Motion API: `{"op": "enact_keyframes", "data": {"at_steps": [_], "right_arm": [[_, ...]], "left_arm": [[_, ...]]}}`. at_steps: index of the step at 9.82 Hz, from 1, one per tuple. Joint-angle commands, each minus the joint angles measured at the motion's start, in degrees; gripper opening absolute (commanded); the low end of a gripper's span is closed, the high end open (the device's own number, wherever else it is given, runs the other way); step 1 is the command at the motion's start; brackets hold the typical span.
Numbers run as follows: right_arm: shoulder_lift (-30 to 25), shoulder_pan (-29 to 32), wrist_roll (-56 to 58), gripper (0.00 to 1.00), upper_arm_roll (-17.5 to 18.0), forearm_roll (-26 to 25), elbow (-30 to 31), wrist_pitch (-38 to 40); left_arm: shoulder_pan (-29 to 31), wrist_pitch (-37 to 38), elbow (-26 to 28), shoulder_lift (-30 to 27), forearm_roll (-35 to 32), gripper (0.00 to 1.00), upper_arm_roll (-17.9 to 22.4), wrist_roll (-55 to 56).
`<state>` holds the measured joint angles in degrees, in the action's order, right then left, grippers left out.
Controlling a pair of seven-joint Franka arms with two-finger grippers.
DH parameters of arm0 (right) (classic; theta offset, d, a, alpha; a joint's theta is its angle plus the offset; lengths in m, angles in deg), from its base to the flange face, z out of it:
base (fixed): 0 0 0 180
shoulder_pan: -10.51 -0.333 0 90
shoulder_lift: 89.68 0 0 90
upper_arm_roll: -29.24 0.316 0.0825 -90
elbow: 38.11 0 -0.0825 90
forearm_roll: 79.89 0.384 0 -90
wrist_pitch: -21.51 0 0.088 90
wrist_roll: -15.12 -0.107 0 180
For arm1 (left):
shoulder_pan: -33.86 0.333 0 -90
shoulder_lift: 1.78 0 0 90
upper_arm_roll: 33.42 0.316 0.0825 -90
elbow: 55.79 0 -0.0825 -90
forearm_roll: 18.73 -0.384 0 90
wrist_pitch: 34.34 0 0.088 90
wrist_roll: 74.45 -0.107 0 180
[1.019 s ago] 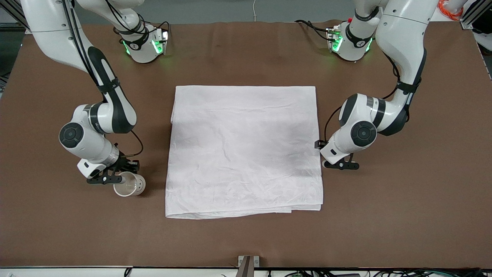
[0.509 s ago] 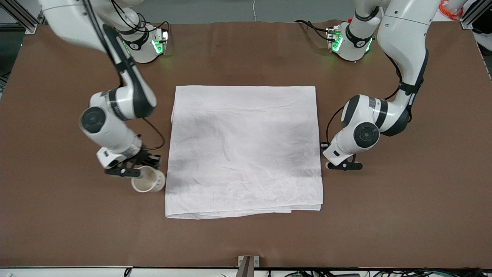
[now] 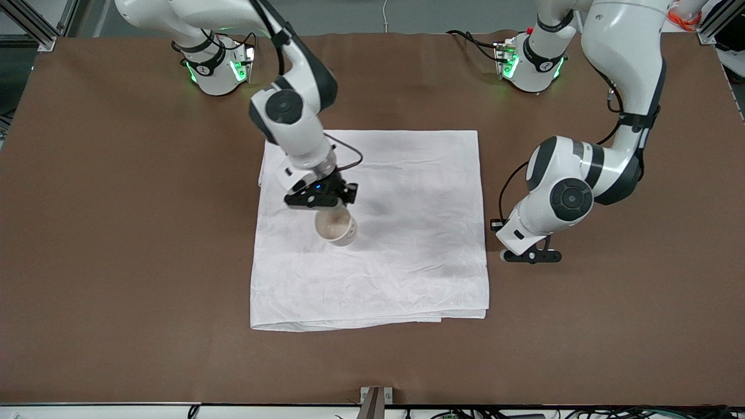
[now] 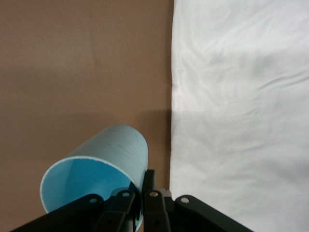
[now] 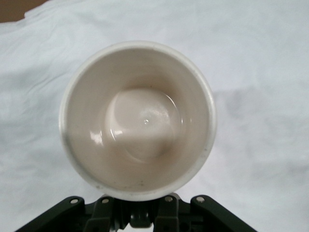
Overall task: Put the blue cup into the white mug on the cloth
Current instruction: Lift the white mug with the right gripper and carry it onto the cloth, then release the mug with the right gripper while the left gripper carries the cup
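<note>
Now upright white mug, mouth up, over cloth

- No text, label, brand, number or sign can be read in any view.
</note>
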<state>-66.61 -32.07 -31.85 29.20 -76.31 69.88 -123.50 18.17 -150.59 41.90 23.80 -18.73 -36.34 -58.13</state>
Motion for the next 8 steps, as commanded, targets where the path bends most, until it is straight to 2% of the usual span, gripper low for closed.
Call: {"op": "enact_keyframes", "data": {"at_steps": [1, 3, 4, 5, 6, 8], "right_arm": [[6.69, -3.99, -4.26, 0.01, -1.01, -0.42, -3.74, -2.9], [9.52, -4.53, -4.72, 0.04, -1.09, -0.59, -5.34, -2.73], [10.05, -5.05, -4.54, 0.12, -1.01, -0.68, -5.34, -2.21], [11.1, -5.58, -4.54, 0.49, -1.01, -0.68, -5.34, -2.2], [11.81, -6.11, -4.45, 0.97, -1.18, -0.68, -5.42, -2.03], [11.38, -6.11, -4.36, 1.0, -1.27, -0.77, -5.42, 0.5]], "left_arm": [[-0.13, 6.1, -9.76, 3.41, -0.7, 0.0, -0.24, 0.21], [-1.44, 8.49, -16.71, 7.8, -0.44, 0.0, -0.32, -2.16], [-2.49, 8.41, -18.04, 9.04, -0.09, 0.0, -0.32, -2.17], [-4.5, 8.23, -18.66, 9.75, -0.17, 0.0, -0.24, -2.08], [-6.78, 7.71, -19.11, 10.28, -0.35, 0.0, -0.15, -1.91], [-7.51, 7.7, -22.7, 11.86, -0.35, 0.0, -0.24, -2.17]]}}
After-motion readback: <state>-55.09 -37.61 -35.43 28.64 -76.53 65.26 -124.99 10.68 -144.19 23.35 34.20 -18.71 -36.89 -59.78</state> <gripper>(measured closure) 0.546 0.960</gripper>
